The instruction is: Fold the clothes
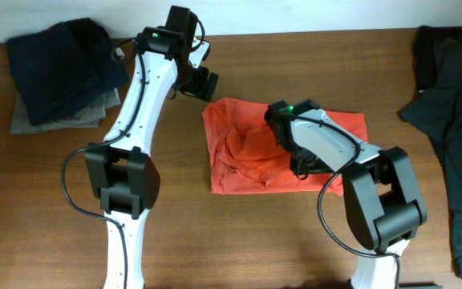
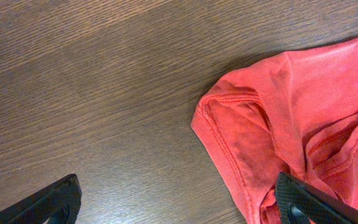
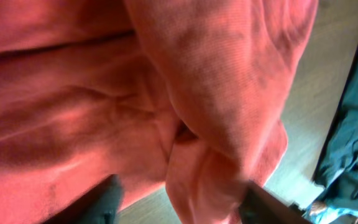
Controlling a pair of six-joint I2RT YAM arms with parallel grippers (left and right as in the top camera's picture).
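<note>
Red T-shirt (image 1: 247, 152) under parted right pincer (image 3: 180, 198), left pincer (image 2: 178, 194) wide open over its edge

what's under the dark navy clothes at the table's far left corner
A grey folded garment shows beneath the navy clothes, its lower edge peeking out; the rest of it is covered.

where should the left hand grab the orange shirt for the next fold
Probably the stitched hem at the corner of the T-shirt nearest the left hand, approached from the bare side of the table. That hem sticks out over the wood as a thick doubled edge, and the open hand hovers with it between its fingers.
</note>
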